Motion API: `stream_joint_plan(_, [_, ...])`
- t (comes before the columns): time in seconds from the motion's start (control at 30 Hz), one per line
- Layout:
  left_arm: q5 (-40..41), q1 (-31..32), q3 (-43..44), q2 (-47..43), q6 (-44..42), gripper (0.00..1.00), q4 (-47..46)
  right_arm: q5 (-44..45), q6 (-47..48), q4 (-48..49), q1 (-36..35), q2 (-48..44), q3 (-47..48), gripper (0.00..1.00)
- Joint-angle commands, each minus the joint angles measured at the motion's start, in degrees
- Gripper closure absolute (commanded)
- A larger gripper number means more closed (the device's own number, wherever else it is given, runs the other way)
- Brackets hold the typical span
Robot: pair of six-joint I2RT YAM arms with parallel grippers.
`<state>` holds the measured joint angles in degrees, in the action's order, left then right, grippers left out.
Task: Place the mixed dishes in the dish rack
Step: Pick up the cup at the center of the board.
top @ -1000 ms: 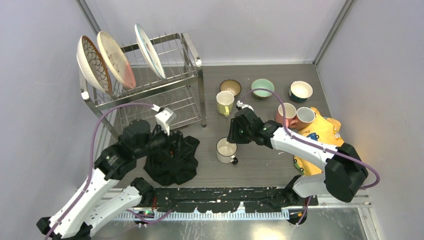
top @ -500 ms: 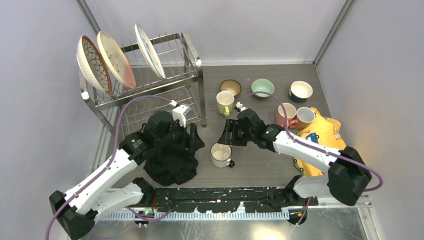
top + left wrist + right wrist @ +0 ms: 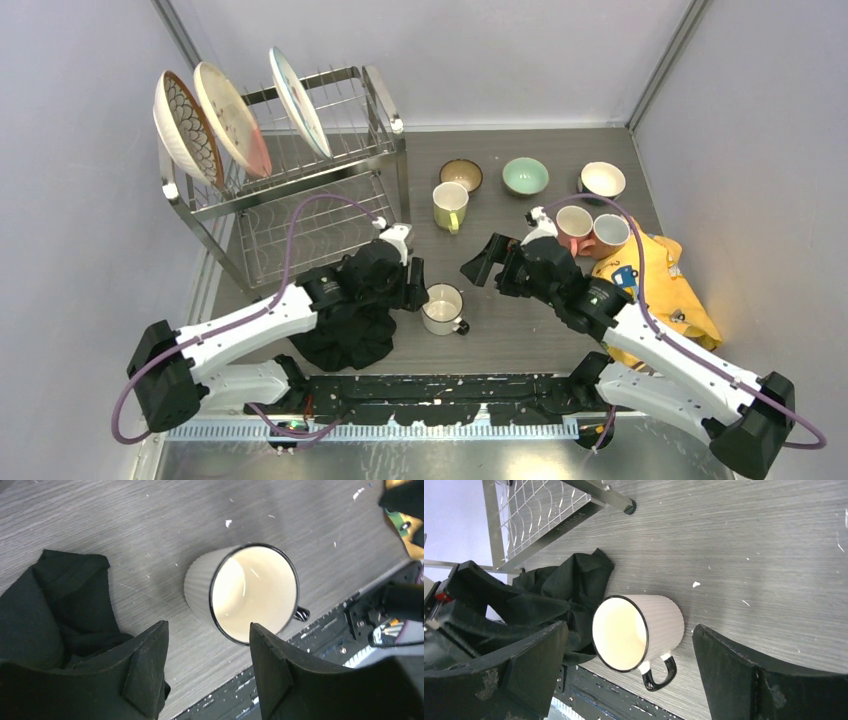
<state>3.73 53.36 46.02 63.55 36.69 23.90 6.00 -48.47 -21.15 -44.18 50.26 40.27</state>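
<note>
**Left arm takes over the white mug as the right backs away**

Swinging across from the black cloth (image 3: 345,325) in a second, the left gripper (image 3: 412,285) now sits just left of the white mug (image 3: 443,308) at the centre of the table. The right gripper (image 3: 492,268) has pulled off to the right of it and let its jaws fall fully wide, with nothing between them. The left jaws are also spread. In the left wrist view the mug (image 3: 250,597) stands upright just beyond the fingertips and is not yet between them. Its black handle points to the lower right of the top view, away from the left arm.

Three patterned plates (image 3: 232,118) already stand on the top tier of the dish rack (image 3: 385,100) at upper left. The yellow mug (image 3: 450,205), two pink mugs (image 3: 573,225) and three small bowls (image 3: 525,175) wait on the table at upper centre and right.

The step in hand appears to be the left arm's pick-up of the white mug. A clean grasp probably means straddling the ribbed body, or one wall at the rim, on the side away from the handle, and closing only once the mug is well inside the jaws. The cloth's folds lie close and should be kept out of the fingers.
</note>
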Motion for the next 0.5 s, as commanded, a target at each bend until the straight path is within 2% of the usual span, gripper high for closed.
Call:
stream_joint_plan(0.0, [5.34, 0.16, -0.61, 2.90, 3.40, 0.39, -7.02, 3.34, -3.45, -0.83, -0.24, -3.68, -2.27, 0.00])
stream_joint_plan(0.33, [3.27, 1.88, 0.35, 11.61, 4.62, 0.43, -10.55, 3.30, -4.41, 0.15, -0.25, -4.87, -4.47, 0.00])
stream_joint_plan(0.47, [3.51, 2.43, 0.39, 12.82, 4.37, 0.53, -10.51, 2.04, -5.64, 1.04, -0.21, -3.95, -5.09, 0.00])
